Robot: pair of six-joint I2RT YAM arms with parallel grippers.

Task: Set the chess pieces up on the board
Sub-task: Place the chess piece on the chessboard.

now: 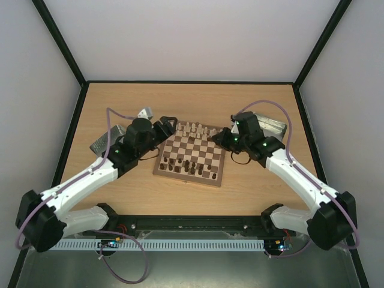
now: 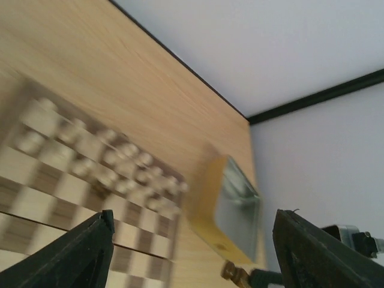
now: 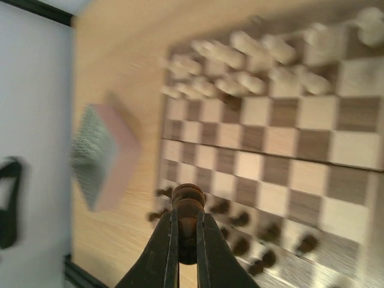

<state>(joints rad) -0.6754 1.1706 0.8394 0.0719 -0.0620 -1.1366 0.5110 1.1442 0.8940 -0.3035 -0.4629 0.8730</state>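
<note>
My right claw (image 3: 187, 227) first: fingers pinched tight on a dark brown piece (image 3: 187, 201), its turned head poking out just past the tips. In this claw's own view the other dark pieces (image 3: 270, 231) sit around and to the right of the tips, scattered over one side of the board (image 3: 282, 144). Past them come bare checkered squares, and furthest up from the claw the cream pieces (image 3: 240, 60) are lined in two rows along the opposite side. Out to the claw's left, off the board's edge on the table (image 1: 120, 96), lies the left-hand tin (image 3: 96, 156), a grey, mesh-looking face towards me, too blurred to say what's in it. Over to the left claw (image 2: 193, 240): jaws spread wide, nothing between the fingers, hanging by the board's corner on the cream side. Just ahead of it I get the cream rows, smeared. Beyond the board's edge, ahead and right of the claw, is the right-hand tin (image 2: 237, 210), its dull grey inside facing me, contents I can't make out. From above, a silver piece (image 1: 145, 113) shows just outboard of the left claw, away from the board; what it is, I can't tell.
</note>
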